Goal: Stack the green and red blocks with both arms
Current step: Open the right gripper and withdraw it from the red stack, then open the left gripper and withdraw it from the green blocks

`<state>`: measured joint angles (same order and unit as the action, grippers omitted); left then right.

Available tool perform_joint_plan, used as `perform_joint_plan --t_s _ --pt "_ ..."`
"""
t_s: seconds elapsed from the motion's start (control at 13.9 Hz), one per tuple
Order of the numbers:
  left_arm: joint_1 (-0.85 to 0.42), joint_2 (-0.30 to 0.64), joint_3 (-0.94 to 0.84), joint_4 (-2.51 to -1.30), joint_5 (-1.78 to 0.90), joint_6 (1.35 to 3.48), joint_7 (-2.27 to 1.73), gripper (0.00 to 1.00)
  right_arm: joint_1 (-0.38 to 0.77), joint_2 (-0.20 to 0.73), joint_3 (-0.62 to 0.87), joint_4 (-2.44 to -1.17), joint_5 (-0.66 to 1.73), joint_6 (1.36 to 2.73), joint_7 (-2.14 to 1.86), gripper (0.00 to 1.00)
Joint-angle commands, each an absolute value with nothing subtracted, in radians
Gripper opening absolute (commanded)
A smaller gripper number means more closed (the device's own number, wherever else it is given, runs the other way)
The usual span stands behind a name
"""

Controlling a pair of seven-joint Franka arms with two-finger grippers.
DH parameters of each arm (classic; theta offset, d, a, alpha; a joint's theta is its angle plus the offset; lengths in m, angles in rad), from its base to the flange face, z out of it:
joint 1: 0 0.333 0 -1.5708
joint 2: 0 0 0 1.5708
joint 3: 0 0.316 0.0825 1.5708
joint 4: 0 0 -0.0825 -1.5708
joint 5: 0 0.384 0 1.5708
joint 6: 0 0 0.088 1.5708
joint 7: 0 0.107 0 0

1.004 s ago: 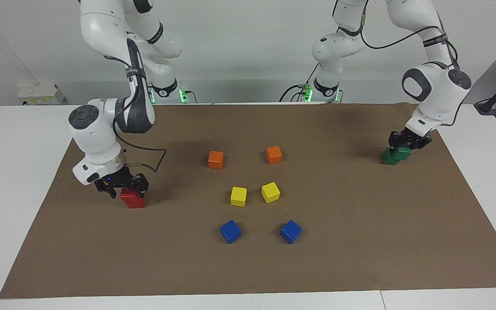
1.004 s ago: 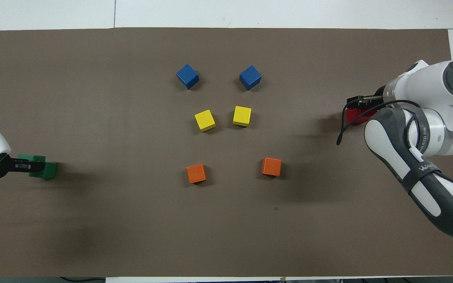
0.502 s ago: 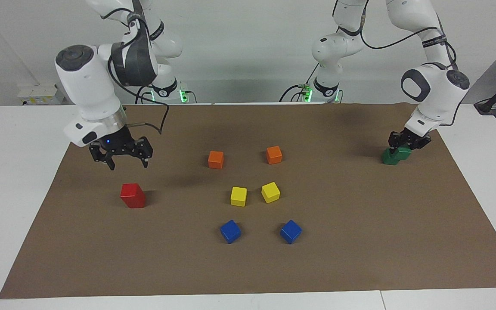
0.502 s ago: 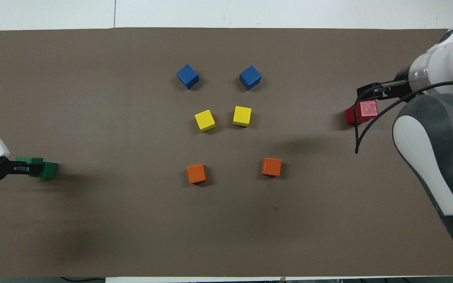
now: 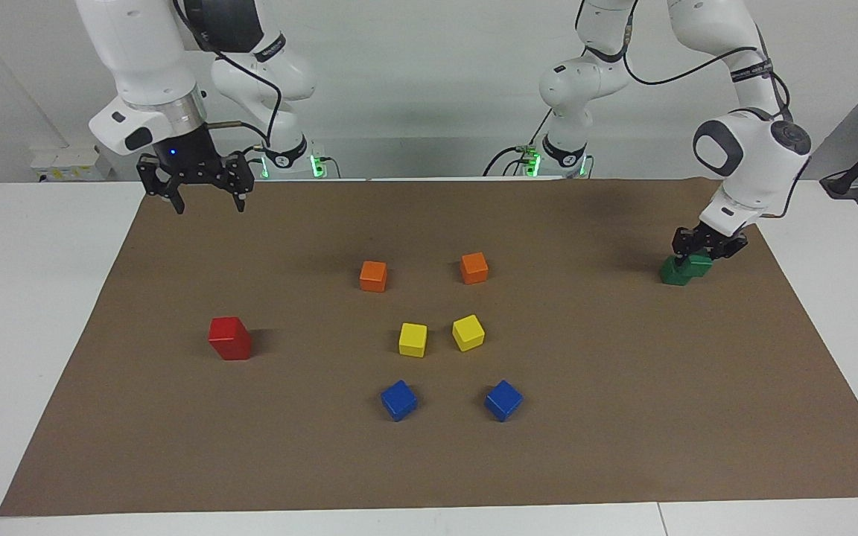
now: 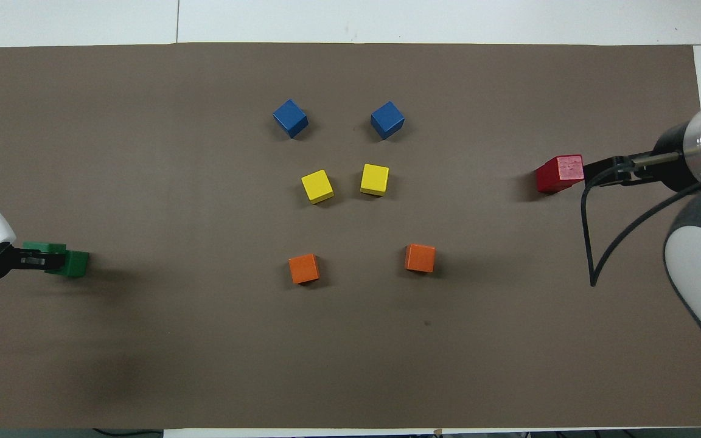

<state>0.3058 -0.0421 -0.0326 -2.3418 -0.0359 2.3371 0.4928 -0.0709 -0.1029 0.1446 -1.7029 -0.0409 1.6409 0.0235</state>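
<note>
A red stack (image 5: 229, 339), taller than a single cube, stands free on the brown mat at the right arm's end; it also shows in the overhead view (image 6: 560, 173). My right gripper (image 5: 208, 207) is open, empty and raised high over the mat's edge by its base; it also shows in the overhead view (image 6: 609, 173). At the left arm's end, my left gripper (image 5: 699, 257) is opening around the upper green cube (image 5: 699, 261). That cube rests offset on the lower green cube (image 5: 673, 274). Both show in the overhead view: the gripper (image 6: 37, 260) and the lower green cube (image 6: 75, 263).
In the middle of the mat (image 5: 623, 417) lie two orange cubes (image 5: 373, 275) (image 5: 474, 268), two yellow cubes (image 5: 412, 339) (image 5: 468, 332) and two blue cubes (image 5: 398, 400) (image 5: 503, 400). White table borders the mat.
My right gripper let go of the red stack, rose and drew back toward its base. My left gripper shifted only slightly with the upper green cube.
</note>
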Motion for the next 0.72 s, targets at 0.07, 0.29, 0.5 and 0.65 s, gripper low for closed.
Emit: perform_joint_plan --t_s 0.07,0.29,0.5,0.65 --pt "0.305 -0.060 -0.041 -2.277 -0.018 2.219 0.483 1.00 -0.089 -0.110 0.140 -1.690 -0.023 1.615 0.002 1.00" --pt "0.296 -0.075 -0.049 -2.162 -0.018 2.053 0.392 1.00 -0.091 -0.112 0.138 -1.695 -0.023 1.606 0.005 1.00" --pt "0.288 -0.126 -0.055 -2.065 -0.017 1.927 0.368 1.00 -0.090 -0.109 0.138 -1.695 -0.023 1.611 0.008 1.00" --pt "0.265 -0.133 -0.069 -1.979 -0.017 1.838 0.254 1.00 -0.091 -0.101 0.138 -1.706 -0.021 1.620 0.008 1.00"
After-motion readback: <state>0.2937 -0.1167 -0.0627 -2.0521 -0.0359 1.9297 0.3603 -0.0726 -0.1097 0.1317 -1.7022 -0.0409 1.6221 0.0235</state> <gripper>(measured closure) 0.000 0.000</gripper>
